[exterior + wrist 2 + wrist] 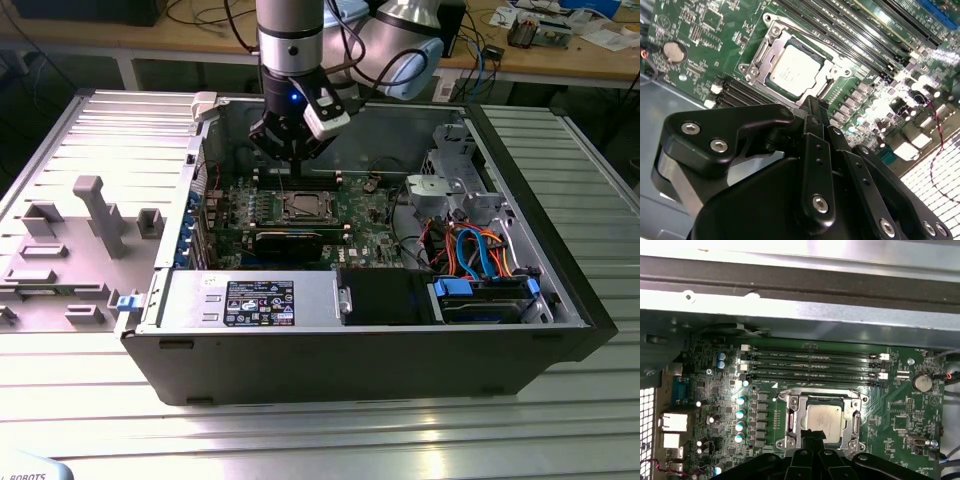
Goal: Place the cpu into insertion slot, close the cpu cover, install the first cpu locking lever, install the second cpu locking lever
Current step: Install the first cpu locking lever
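Jaws: pressed together, pinching nothing.
Gripper (813,102): one, inside the case (560,330), tips hanging over the slot edge; cannot tell if they touch it.
Cpu (823,422): one, silver top up, lying flat in the slot (782,442).
Slot: one, on the green board (900,410).
Cover (792,416): one, down flat, its frame around the cpu, cpu showing through the window.
Memory rows (810,365): more than four, parallel, on both sides of the slot.
Coin cell (921,383): one, on the board, apart from the slot.
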`<move>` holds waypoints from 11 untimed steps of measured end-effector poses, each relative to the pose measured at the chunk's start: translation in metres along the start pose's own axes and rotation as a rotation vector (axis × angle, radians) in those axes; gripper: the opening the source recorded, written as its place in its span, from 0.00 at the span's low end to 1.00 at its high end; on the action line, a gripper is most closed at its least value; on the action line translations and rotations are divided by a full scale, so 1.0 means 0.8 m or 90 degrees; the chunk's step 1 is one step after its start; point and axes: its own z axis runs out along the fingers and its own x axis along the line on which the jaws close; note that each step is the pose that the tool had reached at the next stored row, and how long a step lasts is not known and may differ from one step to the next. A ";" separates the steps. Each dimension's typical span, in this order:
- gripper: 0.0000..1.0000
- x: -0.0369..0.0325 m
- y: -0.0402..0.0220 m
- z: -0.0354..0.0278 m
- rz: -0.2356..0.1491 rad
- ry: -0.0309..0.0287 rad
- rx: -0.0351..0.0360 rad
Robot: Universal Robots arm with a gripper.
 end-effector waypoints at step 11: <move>0.11 0.0008 0.0001 0.0002 0.006 0.0000 0.0003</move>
